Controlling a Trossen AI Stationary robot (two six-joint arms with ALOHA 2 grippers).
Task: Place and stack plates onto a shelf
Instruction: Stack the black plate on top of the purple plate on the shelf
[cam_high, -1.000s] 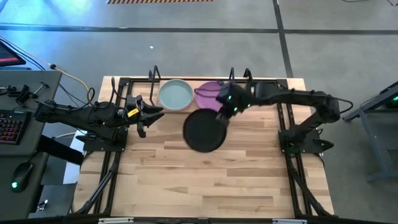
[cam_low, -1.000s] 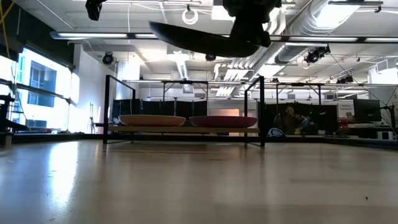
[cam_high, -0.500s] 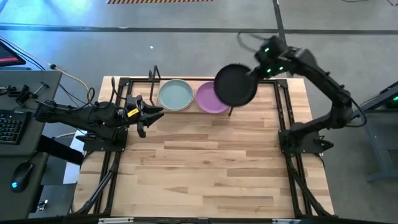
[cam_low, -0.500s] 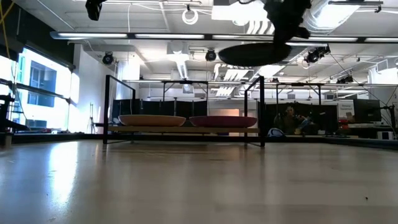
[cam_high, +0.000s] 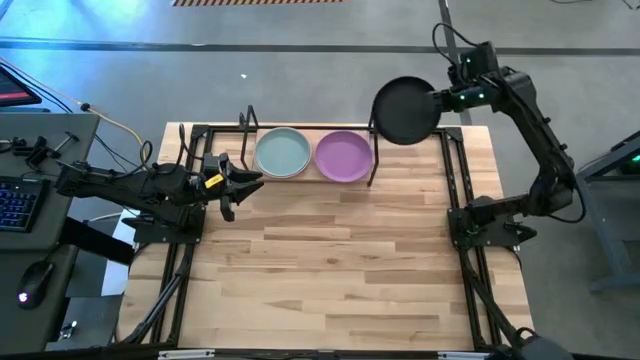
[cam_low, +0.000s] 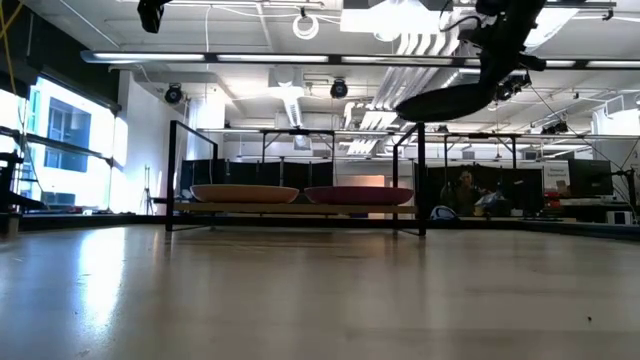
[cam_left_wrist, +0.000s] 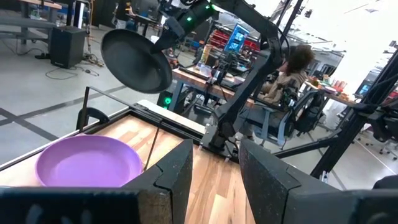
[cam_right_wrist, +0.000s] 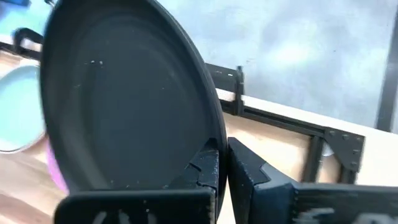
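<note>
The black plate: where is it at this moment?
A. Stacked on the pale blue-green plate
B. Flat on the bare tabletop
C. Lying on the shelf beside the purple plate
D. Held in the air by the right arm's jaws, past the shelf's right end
D. The right gripper clamps the rim of the black plate, which hangs tilted above the table, right of the shelf and the purple plate.

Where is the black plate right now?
The black plate is up in the air, held by the right claw. In the high view it hangs past the shelf's right end, beside the purple plate.
</note>
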